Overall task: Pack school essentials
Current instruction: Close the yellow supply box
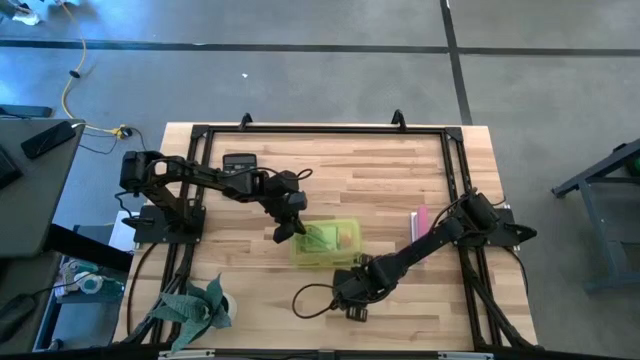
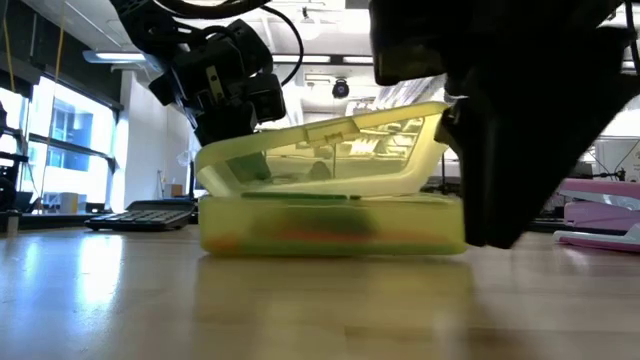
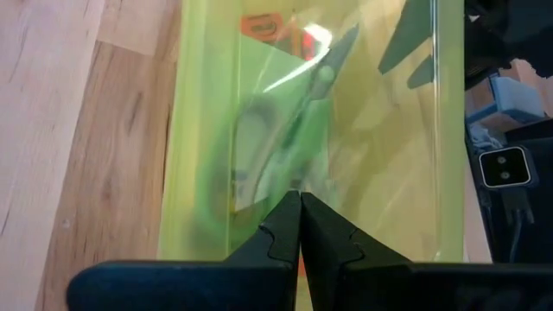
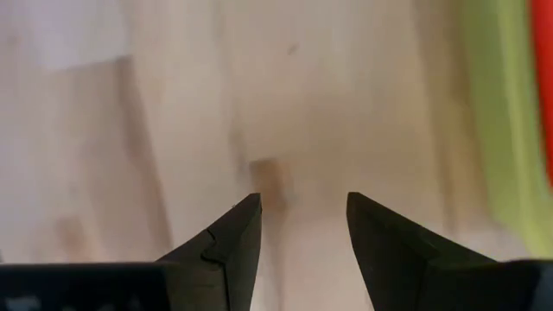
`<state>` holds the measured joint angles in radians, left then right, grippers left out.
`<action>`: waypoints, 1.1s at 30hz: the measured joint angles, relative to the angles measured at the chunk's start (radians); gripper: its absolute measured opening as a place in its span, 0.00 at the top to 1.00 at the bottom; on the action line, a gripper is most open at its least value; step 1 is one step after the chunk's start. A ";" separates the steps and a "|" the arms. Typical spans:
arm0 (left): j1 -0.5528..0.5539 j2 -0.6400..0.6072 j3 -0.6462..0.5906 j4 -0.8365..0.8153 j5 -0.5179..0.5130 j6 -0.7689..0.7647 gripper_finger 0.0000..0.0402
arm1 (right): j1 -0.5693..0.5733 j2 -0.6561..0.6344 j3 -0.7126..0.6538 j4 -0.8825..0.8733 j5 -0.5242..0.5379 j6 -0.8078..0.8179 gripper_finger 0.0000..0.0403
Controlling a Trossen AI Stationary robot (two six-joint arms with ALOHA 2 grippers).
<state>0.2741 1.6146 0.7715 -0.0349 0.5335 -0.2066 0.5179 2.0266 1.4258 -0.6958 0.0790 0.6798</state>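
A translucent yellow-green case [image 1: 326, 243] sits mid-table with its lid [image 2: 330, 140] ajar and tilted, higher on the side toward my right arm. Through the lid I see green-handled scissors [image 3: 285, 147] and an orange item [image 3: 263, 28]; orange and green shapes [image 2: 320, 232] show through the wall. My left gripper [image 1: 288, 226] is shut over the case's left end. My right gripper [image 1: 356, 292] is open, low over bare wood just near of the case, whose edge [image 4: 492, 112] shows beside it. The other stationery cannot be made out. My left gripper [image 3: 300, 200] has its shut fingertips against the top of the lid [image 3: 371, 173], slanting down from the table's left and far side. The lid stays ajar, its lower end [image 2: 215, 165] under the gripper. Whether the tips press on it or only touch it, I cannot tell.
A black calculator [image 1: 240, 160] lies near the far edge. A pink object [image 1: 421, 220] lies right of the case. A green crumpled thing [image 1: 200, 305] sits at the near left corner. A black cable loop [image 1: 310, 300] lies by my right gripper. A dark frame [image 1: 320, 130] rims the table.
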 joint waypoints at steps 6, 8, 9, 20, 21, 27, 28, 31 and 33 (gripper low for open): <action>0.000 0.000 0.000 -0.001 0.000 0.000 1.00 | 0.000 0.000 0.000 0.004 -0.151 0.001 0.60; 0.000 0.000 0.000 -0.002 0.000 0.000 1.00 | 0.001 0.000 0.000 0.003 -0.192 0.001 0.60; 0.000 0.000 0.000 -0.003 -0.001 0.000 1.00 | 0.001 0.000 0.000 0.002 -0.216 -0.003 0.60; 0.000 0.001 -0.001 -0.029 -0.045 0.000 1.00 | 0.038 0.000 0.000 -0.017 -0.319 -0.080 0.60; 0.000 0.001 -0.001 -0.030 -0.045 0.000 1.00 | 0.041 0.000 0.000 -0.011 -0.308 -0.084 0.60; 0.000 0.001 0.000 -0.033 -0.045 0.000 1.00 | 0.039 -0.043 0.000 -0.006 -0.128 -0.129 0.60; 0.000 0.001 0.000 -0.033 -0.045 0.000 1.00 | 0.038 -0.057 0.000 -0.007 -0.086 -0.140 0.60; 0.000 0.000 0.000 -0.036 -0.048 0.016 1.00 | 0.030 -0.111 0.000 -0.018 0.035 -0.173 0.60; -0.001 -0.001 0.000 -0.036 -0.048 0.035 1.00 | 0.024 -0.150 0.000 -0.023 0.129 -0.191 0.60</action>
<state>0.2733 1.6140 0.7719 -0.0712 0.4853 -0.1718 0.5416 1.8770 1.4258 -0.7190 0.2082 0.4883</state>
